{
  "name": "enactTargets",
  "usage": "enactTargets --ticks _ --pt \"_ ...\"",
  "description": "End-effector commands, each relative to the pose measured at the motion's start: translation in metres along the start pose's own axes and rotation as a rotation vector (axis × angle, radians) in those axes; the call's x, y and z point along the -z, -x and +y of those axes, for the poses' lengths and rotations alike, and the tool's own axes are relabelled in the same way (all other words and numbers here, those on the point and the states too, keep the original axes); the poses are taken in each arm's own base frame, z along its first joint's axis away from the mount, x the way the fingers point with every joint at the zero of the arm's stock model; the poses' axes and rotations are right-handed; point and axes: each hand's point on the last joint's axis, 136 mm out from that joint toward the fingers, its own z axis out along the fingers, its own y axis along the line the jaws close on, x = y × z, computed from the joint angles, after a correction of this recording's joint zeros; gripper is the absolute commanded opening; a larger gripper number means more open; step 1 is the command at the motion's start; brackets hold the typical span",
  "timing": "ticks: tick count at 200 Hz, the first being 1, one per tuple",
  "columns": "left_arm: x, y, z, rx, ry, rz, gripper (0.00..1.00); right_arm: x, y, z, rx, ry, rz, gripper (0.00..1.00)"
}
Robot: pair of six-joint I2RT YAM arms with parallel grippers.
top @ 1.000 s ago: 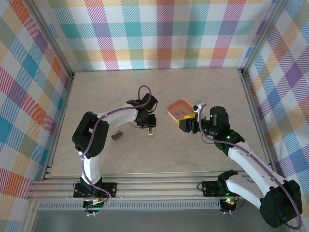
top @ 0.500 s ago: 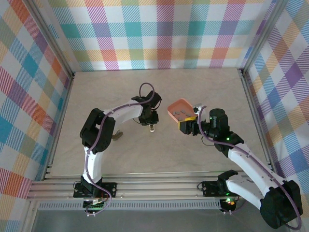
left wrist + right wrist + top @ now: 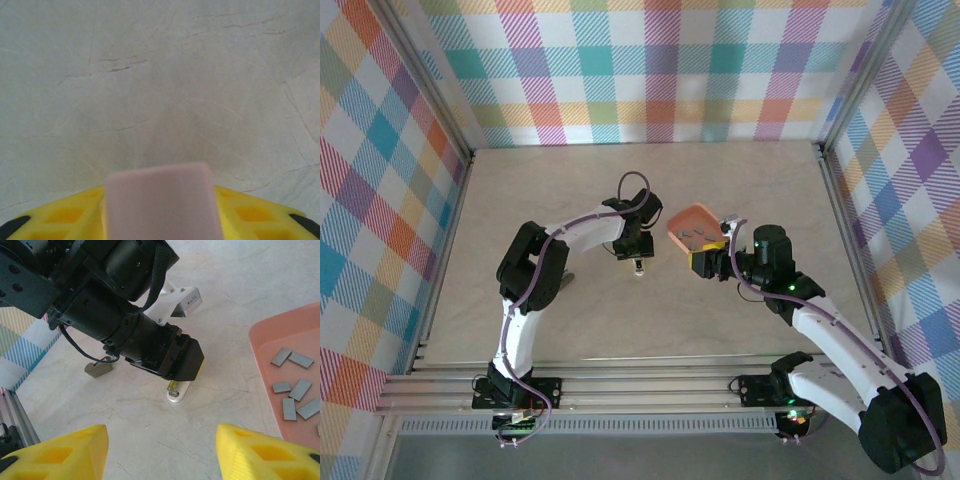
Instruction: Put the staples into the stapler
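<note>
The stapler [image 3: 160, 200] is a pale pink block between the yellow fingers [image 3: 55, 215] of my left gripper [image 3: 636, 252], which is opening. Its white tip [image 3: 178, 391] pokes down from under the left gripper [image 3: 182, 377] and rests on or just above the table. Several grey staples [image 3: 294, 390] lie in the orange tray [image 3: 305, 332], just right of the stapler. My right gripper [image 3: 160, 455] is open, well above the table, facing the stapler with nothing between its fingers. From above, the right gripper [image 3: 705, 258] sits at the tray's [image 3: 682, 217] near edge.
A small grey metal piece [image 3: 98, 368] lies on the table left of the stapler, beside the left arm. The left arm's black body [image 3: 100, 295] crosses the upper part of the right wrist view. Plaid walls enclose the table.
My left gripper has moved a little right, towards the tray, carrying the stapler. The right arm and the tray have stayed put.
</note>
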Motion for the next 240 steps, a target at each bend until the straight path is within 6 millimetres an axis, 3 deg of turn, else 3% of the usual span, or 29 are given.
enactTargets --ticks 1,31,77,103,123,173,211,240 --pt "0.026 0.002 -0.004 -0.031 -0.014 -0.019 0.54 0.000 0.003 0.005 0.043 0.007 0.012 0.59" --pt "0.051 -0.002 0.016 -0.021 -0.034 -0.010 0.58 -0.006 0.003 0.014 0.104 0.016 0.059 0.59" --pt "0.078 -0.032 0.102 0.043 0.071 0.060 0.71 -0.028 -0.004 0.034 0.222 0.077 0.146 0.60" --pt "0.081 -0.051 0.149 0.102 0.137 0.094 0.79 -0.043 -0.011 0.048 0.288 0.115 0.197 0.61" --pt "0.078 -0.063 0.173 0.117 0.186 0.128 0.80 -0.052 -0.014 0.054 0.318 0.134 0.221 0.61" --pt "0.063 -0.068 0.203 0.102 0.272 0.170 0.85 -0.059 -0.018 0.062 0.338 0.162 0.243 0.61" --pt "0.043 -0.068 0.204 0.099 0.248 0.207 0.84 -0.058 -0.021 0.063 0.342 0.164 0.246 0.61" --pt "0.033 -0.068 0.202 0.093 0.234 0.229 0.76 -0.057 -0.022 0.063 0.340 0.164 0.247 0.61"
